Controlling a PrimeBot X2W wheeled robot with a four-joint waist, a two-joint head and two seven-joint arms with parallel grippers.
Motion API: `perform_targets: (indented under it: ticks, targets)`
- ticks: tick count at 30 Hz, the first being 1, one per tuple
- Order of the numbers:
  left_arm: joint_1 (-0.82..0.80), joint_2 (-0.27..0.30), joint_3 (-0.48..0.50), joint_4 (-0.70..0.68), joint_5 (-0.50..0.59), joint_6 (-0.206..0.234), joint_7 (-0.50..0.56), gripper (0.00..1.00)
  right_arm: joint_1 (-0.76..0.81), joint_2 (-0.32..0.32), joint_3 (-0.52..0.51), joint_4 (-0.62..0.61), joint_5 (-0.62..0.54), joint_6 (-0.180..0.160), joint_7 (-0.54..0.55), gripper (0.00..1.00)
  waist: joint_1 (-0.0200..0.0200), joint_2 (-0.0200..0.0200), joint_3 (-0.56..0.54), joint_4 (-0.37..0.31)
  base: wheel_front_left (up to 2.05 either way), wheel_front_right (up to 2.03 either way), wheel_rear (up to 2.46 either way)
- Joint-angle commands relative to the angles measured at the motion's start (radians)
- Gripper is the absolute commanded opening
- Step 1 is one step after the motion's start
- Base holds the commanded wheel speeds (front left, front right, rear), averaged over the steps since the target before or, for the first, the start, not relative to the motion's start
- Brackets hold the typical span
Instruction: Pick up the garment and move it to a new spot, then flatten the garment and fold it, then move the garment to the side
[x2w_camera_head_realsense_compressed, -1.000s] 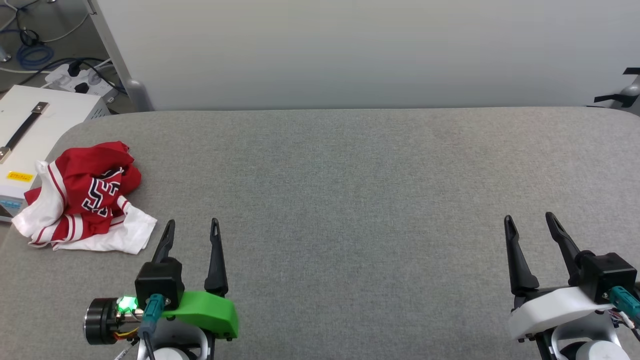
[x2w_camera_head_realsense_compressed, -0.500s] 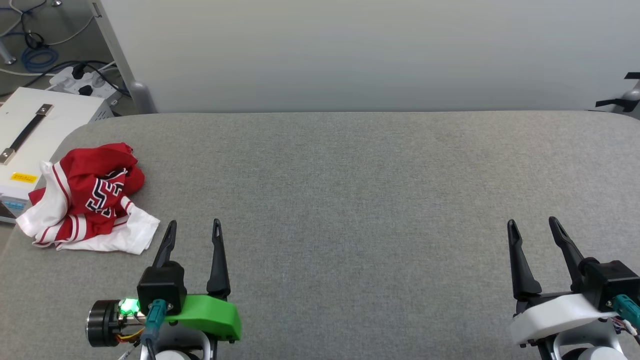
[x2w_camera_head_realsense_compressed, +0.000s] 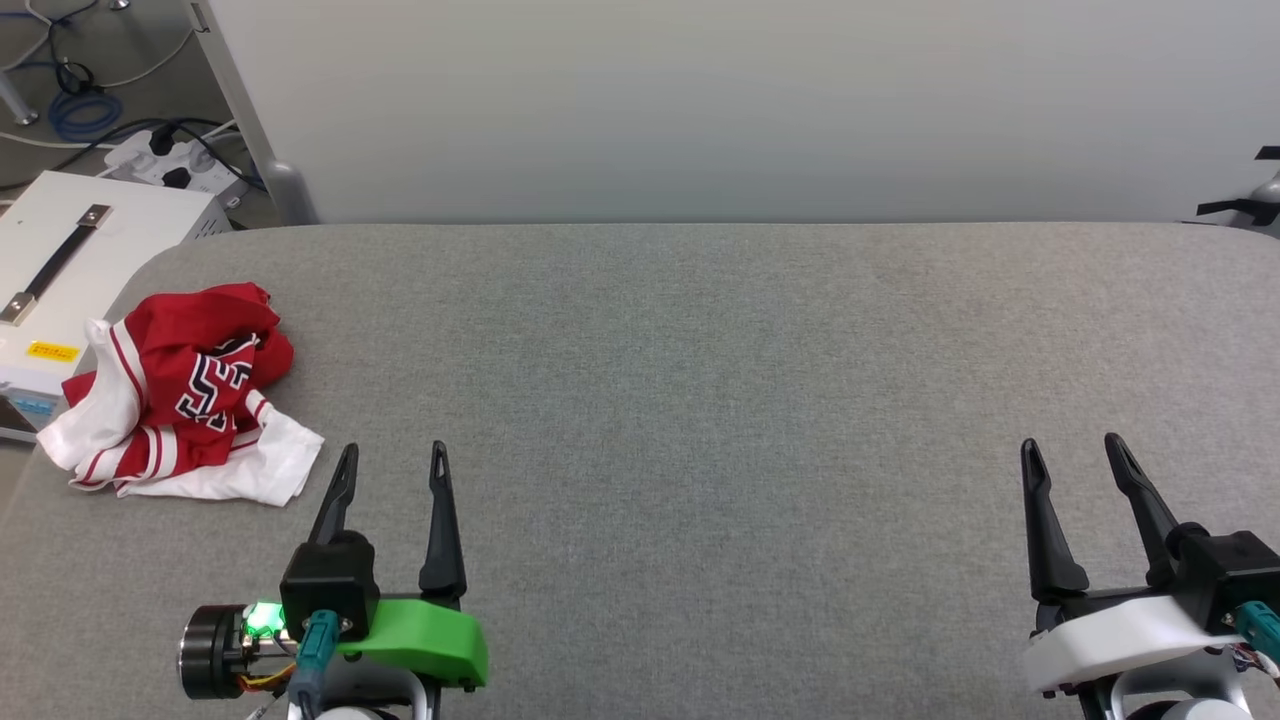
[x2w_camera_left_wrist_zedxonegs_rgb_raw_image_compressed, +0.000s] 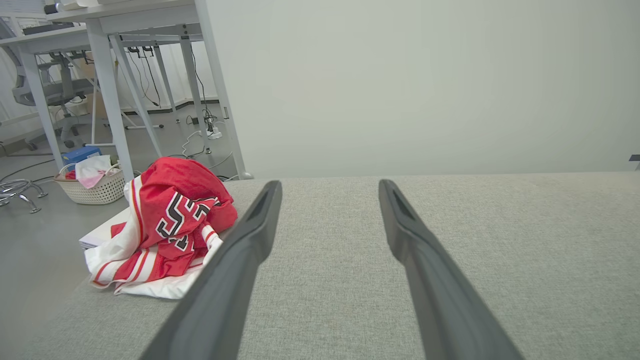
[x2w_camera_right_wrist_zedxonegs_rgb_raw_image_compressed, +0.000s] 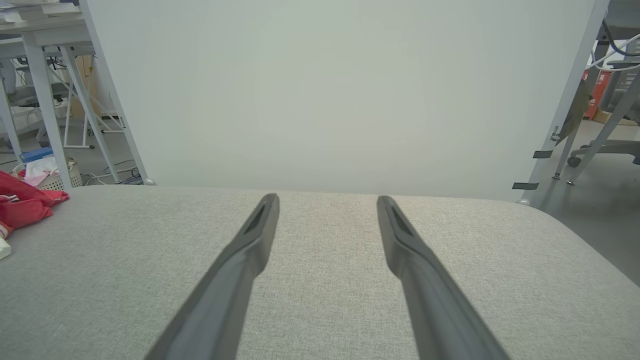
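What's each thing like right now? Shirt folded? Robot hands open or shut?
Red jersey T-shirt with white sleeves: crumpled heap, unfolded, on the grey fabric table.
Left gripper: open, empty.
Right gripper: open, empty.
Small green light on left wrist: lit.

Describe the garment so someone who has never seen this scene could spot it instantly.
On the grey fabric-covered table, look to its left edge, beside the white box. There lies a crumpled red jersey with white sleeves, striped trim and black lettering, the only red thing on it.
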Motion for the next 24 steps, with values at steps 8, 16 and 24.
perform_targets:
  ticks: [8,16,24]
  targets:
    - [0.009,-0.003,-0.008,-0.005,-0.007,0.014,-0.026,1.00,0.016,-0.001,-0.004,-0.011,0.014,0.000,-0.024,1.00,0.0000,0.0000,0.001,0.002,0.00,0.00,0.00]
    - [0.012,-0.004,-0.015,-0.003,-0.010,0.022,-0.043,1.00,0.023,-0.001,-0.006,-0.016,0.022,0.000,-0.041,1.00,0.0000,0.0000,0.000,0.004,0.00,0.00,0.00]
    - [0.018,-0.005,-0.021,-0.002,-0.011,0.030,-0.059,1.00,0.031,-0.001,-0.006,-0.017,0.030,0.000,-0.057,1.00,0.0000,0.0000,-0.002,0.005,0.00,0.00,0.00]
